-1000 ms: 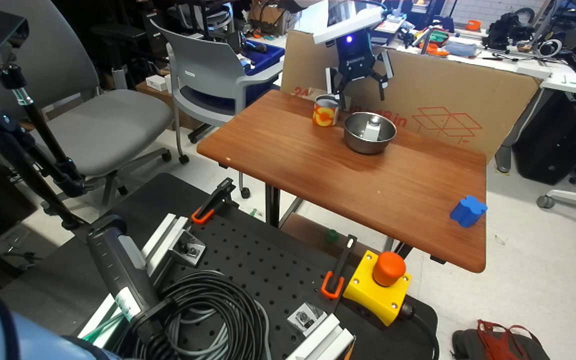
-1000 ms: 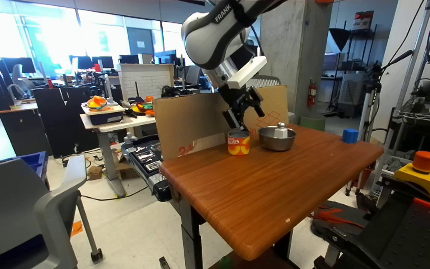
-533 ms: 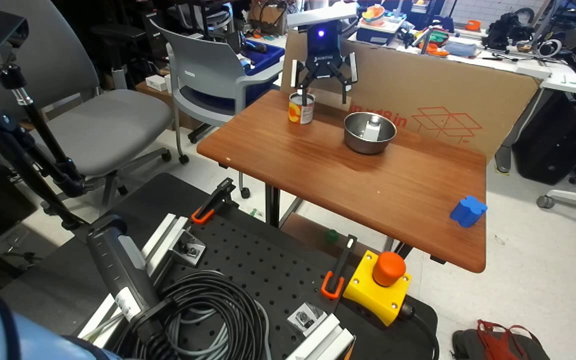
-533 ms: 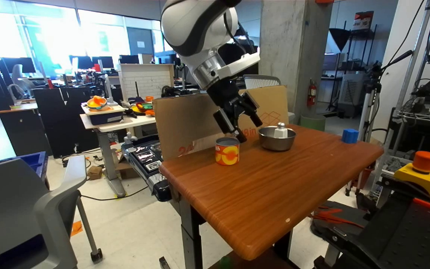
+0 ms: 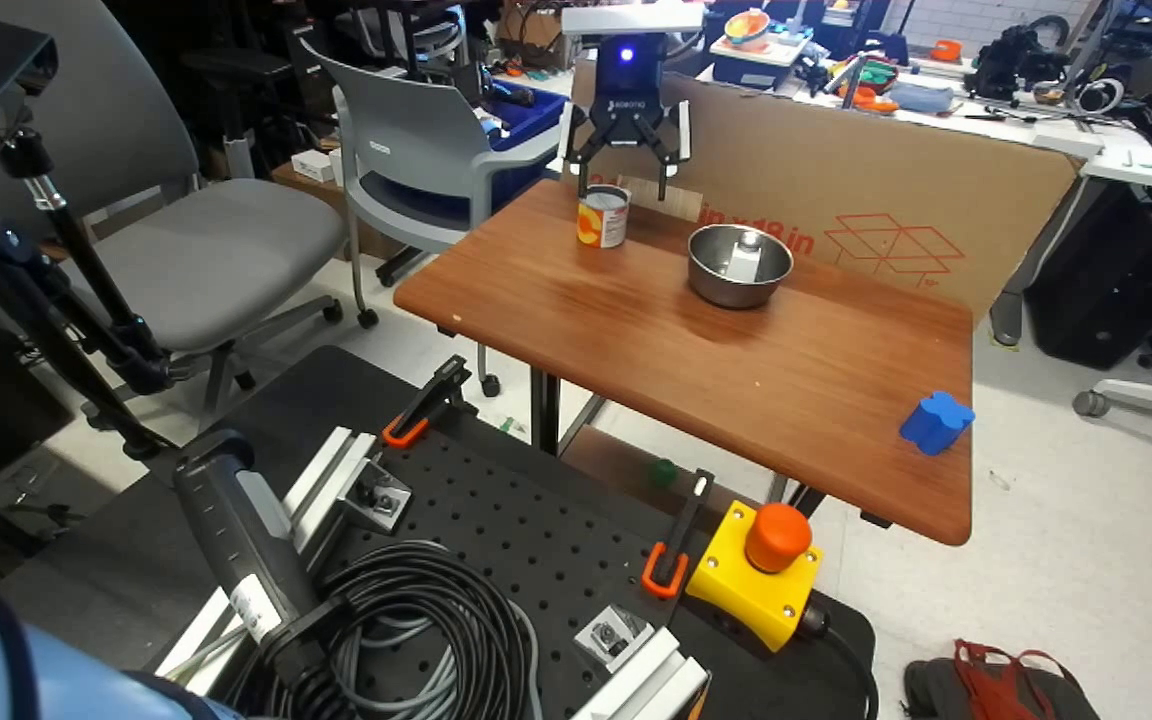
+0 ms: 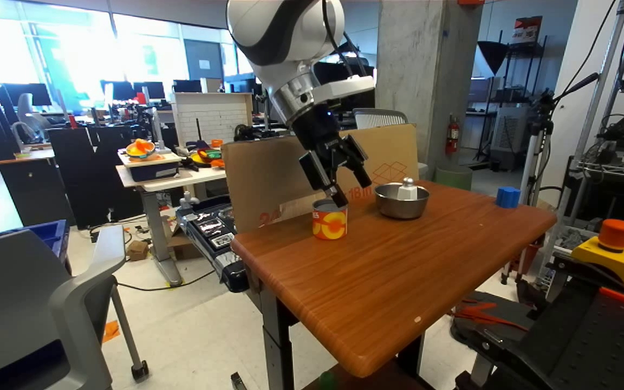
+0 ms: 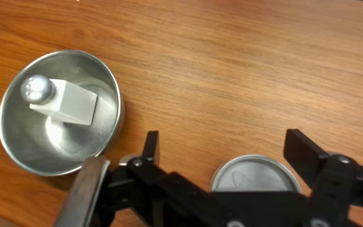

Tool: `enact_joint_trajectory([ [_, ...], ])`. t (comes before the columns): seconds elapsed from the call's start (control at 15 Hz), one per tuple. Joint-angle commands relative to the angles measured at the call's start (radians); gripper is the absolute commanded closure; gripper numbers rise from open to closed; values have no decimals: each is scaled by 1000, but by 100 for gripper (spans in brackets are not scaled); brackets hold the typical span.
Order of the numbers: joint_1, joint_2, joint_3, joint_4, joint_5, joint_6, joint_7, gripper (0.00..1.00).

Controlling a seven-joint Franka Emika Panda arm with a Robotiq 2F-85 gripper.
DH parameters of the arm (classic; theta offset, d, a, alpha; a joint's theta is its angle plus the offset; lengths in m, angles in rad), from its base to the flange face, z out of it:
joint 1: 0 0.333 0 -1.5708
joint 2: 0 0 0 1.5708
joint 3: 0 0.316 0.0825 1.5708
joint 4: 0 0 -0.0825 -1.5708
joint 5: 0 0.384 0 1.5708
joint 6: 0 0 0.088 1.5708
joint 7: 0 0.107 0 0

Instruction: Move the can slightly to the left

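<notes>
The small orange can (image 5: 602,220) stands upright on the brown table (image 5: 576,300), near the back edge by the cardboard. It also shows in an exterior view (image 6: 330,223). In the wrist view only part of its grey metal top (image 7: 254,175) shows; the gripper body hides the rest. My gripper (image 5: 623,190) is open with its fingers wide apart, just above the can's height. In an exterior view the gripper (image 6: 352,190) has one fingertip overlapping the can's rim; I cannot tell whether they touch. In the wrist view the gripper (image 7: 224,145) holds nothing; the can lies nearer its right finger.
A steel bowl (image 5: 731,292) with a white silver-topped block (image 5: 744,262) in it stands beside the can; the bowl also shows in the wrist view (image 7: 121,116). A blue block (image 5: 937,423) sits at the table's far end. A cardboard sheet (image 5: 876,190) stands behind the table.
The can has moved left, away from the bowl, and has stood still over the last half second. My gripper moved left, straightened from its tilt, and shifted slightly further left and up. It stayed open.
</notes>
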Motion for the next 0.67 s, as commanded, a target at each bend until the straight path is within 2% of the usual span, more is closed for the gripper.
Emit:
enact_joint_trajectory([
  [0.0,-62,-213,47,-228,71,155,-17,0],
  [0.07,-78,-255,55,-266,96,190,-18,0],
  [0.13,-27,-113,15,-103,52,111,-5,0],
  [0.33,-57,-221,30,-197,82,143,-8,0],
  [0.6,-59,-237,34,-237,83,163,-8,0],
])
